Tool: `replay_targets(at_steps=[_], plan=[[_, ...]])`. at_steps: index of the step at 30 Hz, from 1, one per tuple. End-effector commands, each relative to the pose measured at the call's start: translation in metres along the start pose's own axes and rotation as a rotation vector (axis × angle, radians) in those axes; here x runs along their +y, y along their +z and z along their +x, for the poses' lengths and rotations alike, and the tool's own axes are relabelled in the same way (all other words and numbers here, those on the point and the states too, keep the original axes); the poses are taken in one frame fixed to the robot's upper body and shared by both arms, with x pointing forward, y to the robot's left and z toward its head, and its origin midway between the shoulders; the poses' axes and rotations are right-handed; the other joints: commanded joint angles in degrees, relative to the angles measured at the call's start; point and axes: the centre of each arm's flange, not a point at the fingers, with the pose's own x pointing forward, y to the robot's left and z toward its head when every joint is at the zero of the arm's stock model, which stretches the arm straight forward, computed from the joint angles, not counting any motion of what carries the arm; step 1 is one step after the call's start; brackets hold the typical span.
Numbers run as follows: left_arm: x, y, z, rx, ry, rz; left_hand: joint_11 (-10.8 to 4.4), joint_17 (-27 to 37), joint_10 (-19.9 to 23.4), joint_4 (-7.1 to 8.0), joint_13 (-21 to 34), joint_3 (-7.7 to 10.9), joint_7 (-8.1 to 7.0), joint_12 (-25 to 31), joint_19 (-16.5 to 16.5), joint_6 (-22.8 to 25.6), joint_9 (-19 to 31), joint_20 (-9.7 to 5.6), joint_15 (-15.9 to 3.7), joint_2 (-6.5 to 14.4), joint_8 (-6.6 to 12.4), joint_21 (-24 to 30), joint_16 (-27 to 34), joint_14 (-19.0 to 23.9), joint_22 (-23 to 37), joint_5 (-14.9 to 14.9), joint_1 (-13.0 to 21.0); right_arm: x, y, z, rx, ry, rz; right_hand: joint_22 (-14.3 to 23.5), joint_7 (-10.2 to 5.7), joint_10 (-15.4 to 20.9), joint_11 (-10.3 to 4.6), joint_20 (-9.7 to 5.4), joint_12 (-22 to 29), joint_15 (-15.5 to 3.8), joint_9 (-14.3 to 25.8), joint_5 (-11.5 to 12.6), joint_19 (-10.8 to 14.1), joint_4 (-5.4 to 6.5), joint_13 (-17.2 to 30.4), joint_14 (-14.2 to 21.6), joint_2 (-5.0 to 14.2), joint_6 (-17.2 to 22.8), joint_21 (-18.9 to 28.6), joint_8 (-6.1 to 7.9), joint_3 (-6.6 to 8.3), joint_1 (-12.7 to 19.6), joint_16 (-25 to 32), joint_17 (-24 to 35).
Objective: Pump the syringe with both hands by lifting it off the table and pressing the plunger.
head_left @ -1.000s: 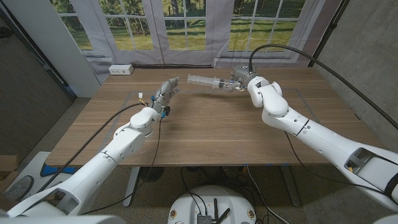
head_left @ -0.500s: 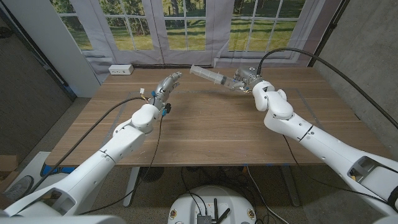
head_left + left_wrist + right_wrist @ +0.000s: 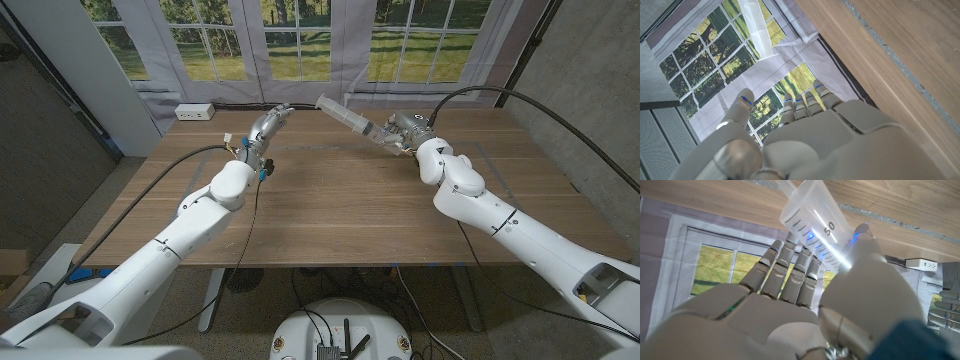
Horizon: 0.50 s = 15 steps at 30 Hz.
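Where wrist view reads 50, right hand gripping syringe

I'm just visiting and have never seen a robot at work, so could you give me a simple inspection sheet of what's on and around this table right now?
Surface: wooden table, tape marks on it.
Job's things: clear syringe lifted off the table, tilted, its free end towards the windows; a "50" mark shows on its barrel.
Clutter: white power strip at the far left edge of the table.
Hands: right robot hand grips the syringe; left robot hand holds nothing, fingers extended towards the syringe, apart from it.
Cables: black cables run along both arms.
Surroundings: windows with pale curtains, grass outside; grey walls at both sides.
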Motion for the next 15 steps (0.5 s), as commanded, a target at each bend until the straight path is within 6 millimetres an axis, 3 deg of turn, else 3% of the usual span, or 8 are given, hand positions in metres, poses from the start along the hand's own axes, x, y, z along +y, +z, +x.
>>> replay_targets(at_steps=[1, 15], plan=[[0.0, 0.009, 0.0, -0.021, -0.007, 0.023, -0.33, 0.1, 0.5, -0.44, 0.2, 0.07, -0.16, 0.3, 0.6, 0.7, 0.2, -0.02, -0.33, 0.0, -0.02, 0.0, 0.2, 0.1, 0.2, 0.3, 0.9, 0.019, -0.018, -0.017, 0.011, 0.018, 0.111, 0.2, -5.71, 2.6, -2.04, -7.5, -0.2, -7.35, 0.4, 0.4, 0.7, -0.05, 0.4, 0.5, 13.37, 6.2, 0.3, -0.29, -0.35, 12.9, -0.4, 0.3], [0.005, 0.032, 0.009, -0.06, -0.069, 0.114, -0.37, 0.1, 0.6, -0.54, 0.2, -0.2, -0.24, 0.3, 0.5, 1.3, 0.2, -0.01, -0.4, -0.3, 0.05, -0.1, 0.2, 0.1, 0.2, 0.2, 1.1, 0.032, -0.02, -0.025, -0.011, 0.025, 0.23, 0.2, -5.69, 3.0, -2.01, -7.66, -0.8, -7.36, 0.4, 0.5, 0.7, -0.07, 1.0, 1.0, 13.5, 6.8, 0.2, -1.45, -0.94, 13.2, -1.8, 1.3]])
